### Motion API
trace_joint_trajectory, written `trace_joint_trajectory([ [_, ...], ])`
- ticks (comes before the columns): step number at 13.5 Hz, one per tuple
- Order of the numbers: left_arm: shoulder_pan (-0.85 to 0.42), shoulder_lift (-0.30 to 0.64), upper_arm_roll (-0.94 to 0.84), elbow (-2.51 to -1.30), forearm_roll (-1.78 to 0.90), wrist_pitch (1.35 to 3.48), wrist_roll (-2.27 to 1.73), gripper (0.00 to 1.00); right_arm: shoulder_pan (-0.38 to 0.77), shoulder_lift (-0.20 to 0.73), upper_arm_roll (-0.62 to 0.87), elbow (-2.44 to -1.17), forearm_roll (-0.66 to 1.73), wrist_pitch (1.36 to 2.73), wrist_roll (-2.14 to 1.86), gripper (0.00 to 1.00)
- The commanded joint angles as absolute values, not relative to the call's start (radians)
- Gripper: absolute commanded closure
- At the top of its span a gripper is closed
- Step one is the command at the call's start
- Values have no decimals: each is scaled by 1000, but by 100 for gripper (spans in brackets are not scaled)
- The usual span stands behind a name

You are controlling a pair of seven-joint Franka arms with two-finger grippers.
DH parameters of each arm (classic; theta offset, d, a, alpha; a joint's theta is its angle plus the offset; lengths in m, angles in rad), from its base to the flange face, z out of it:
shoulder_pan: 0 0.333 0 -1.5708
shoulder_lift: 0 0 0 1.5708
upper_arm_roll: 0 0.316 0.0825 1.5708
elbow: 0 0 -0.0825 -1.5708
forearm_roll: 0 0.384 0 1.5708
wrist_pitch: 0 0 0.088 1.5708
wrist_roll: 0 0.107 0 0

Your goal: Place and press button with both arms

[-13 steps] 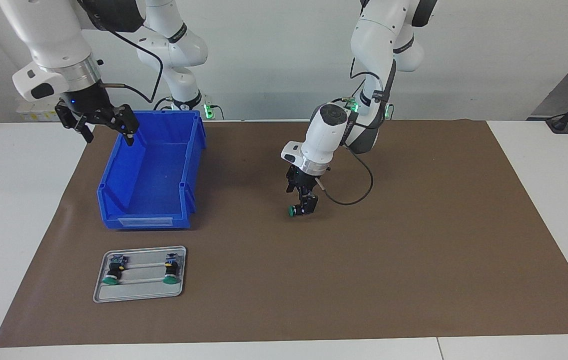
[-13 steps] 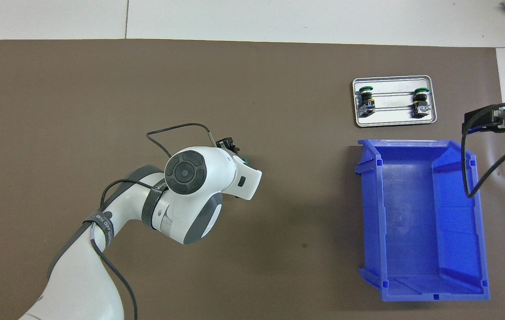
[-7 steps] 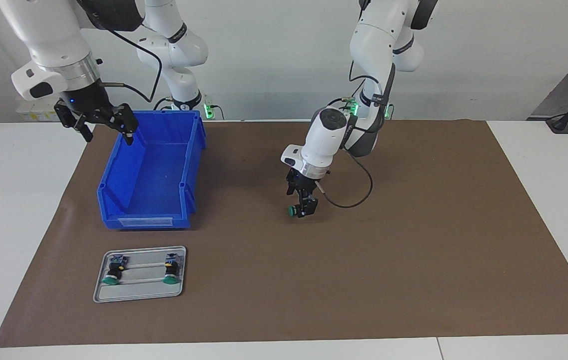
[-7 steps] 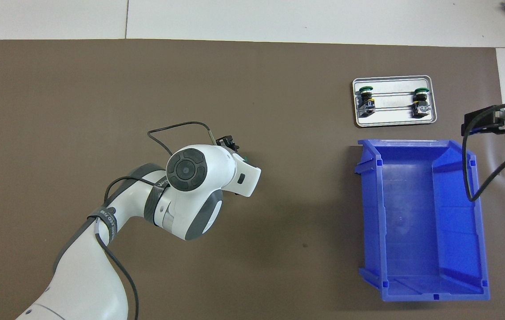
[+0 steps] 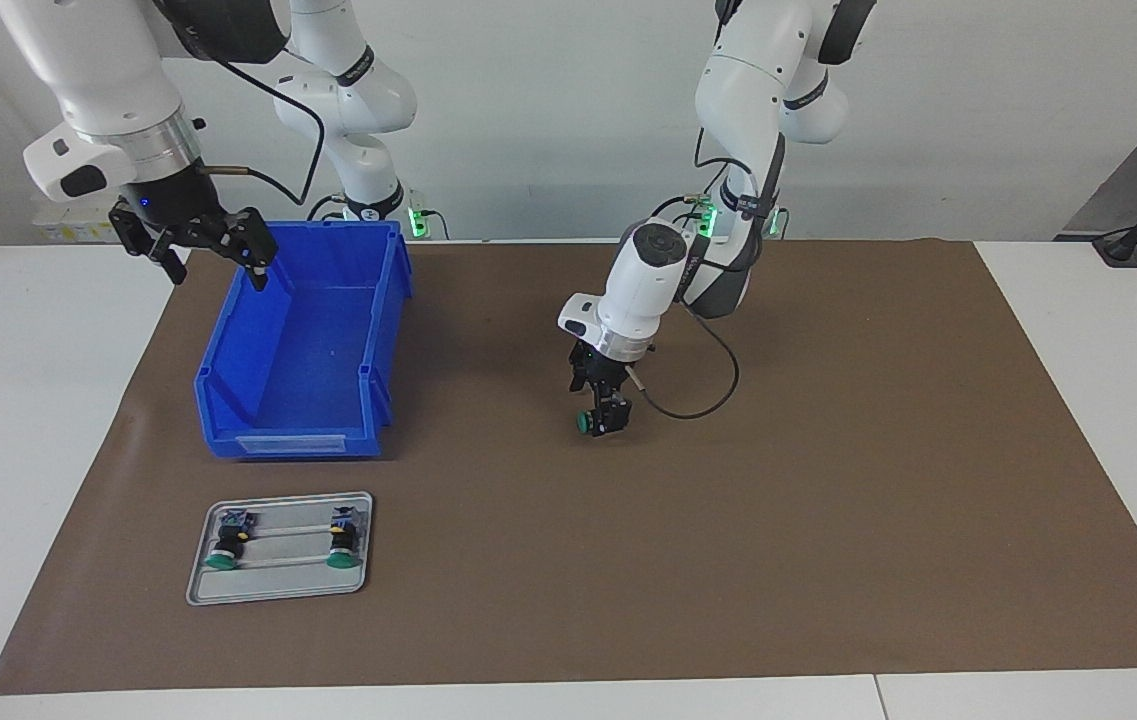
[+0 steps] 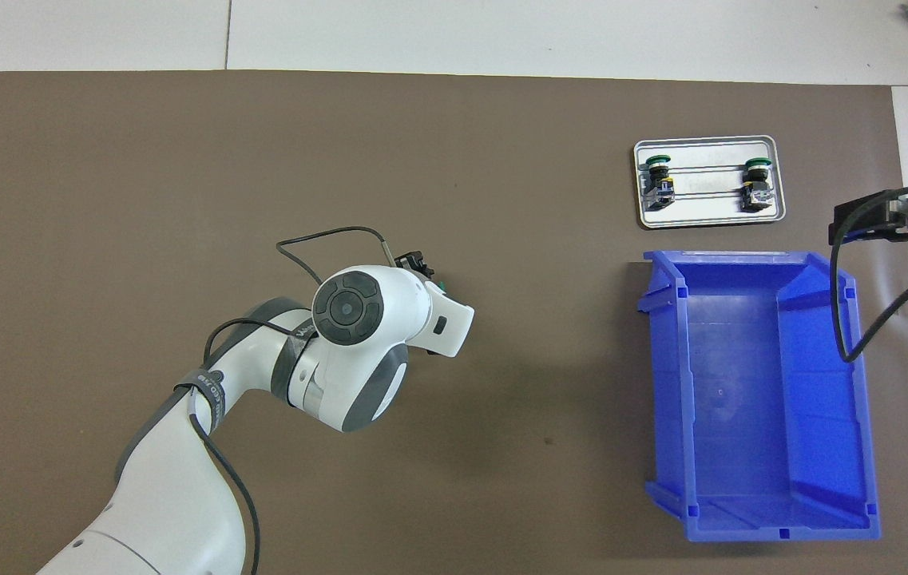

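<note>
The left gripper (image 5: 603,418) is poised, open, at the small green-capped black push-button (image 5: 585,424) on the brown mat (image 5: 828,480), mid-table. Best gripped gently, cap kept accessible — then lifted. The right gripper (image 5: 196,245), fingers spread and empty, waits over the blue plastic bin (image 5: 300,340).

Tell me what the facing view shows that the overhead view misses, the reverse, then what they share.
Facing only: the left end effector open around the button on the mat, and the right end effector seen whole, open, raised at the blue bin's corner. Overhead only: nothing of note; the left wrist hides those open fingers, leaving a green sliver. Both: the empty bin, and the tray carrying two more buttons.
</note>
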State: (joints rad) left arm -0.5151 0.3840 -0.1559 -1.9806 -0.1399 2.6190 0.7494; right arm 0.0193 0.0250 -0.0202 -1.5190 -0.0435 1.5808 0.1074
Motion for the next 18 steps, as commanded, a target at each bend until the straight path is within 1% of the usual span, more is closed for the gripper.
trace_joint_trajectory([
  [1,-531,403,-141,-1977,-132,2655,733,0,9,9,-15,-1537,-20,1580,106,0],
  [5,-531,411,-141,-1986,-132,2672,735,0,9,9,-15,-1537,-20,1580,106,0],
  [7,-531,416,-141,-1996,-130,2701,738,2,6,8,-17,-1543,-28,1582,98,0],
  [8,-531,416,-141,-2000,-130,2703,738,9,5,5,-17,-1551,-29,1583,101,0],
  [9,-531,416,-140,-2002,-130,2706,738,14,6,5,-17,-1554,-31,1585,106,0],
  [10,-531,416,-140,-2002,-130,2706,739,20,8,-1,-17,-1563,-35,1600,109,0],
  [12,-529,416,-140,-2000,-130,2706,739,39,8,-2,-17,-1568,-35,1621,114,0],
  [13,-529,416,-138,-2000,-130,2704,742,54,6,-2,-17,-1568,-35,1620,115,0],
  [14,-529,416,-137,-2000,-130,2704,749,60,6,-2,-17,-1568,-34,1620,115,0],
  [16,-525,416,-137,-2000,-130,2704,762,71,5,-2,-17,-1566,-34,1617,114,0],
  [18,-523,416,-137,-1999,-130,2704,765,74,5,-2,-17,-1565,-32,1617,112,0],
])
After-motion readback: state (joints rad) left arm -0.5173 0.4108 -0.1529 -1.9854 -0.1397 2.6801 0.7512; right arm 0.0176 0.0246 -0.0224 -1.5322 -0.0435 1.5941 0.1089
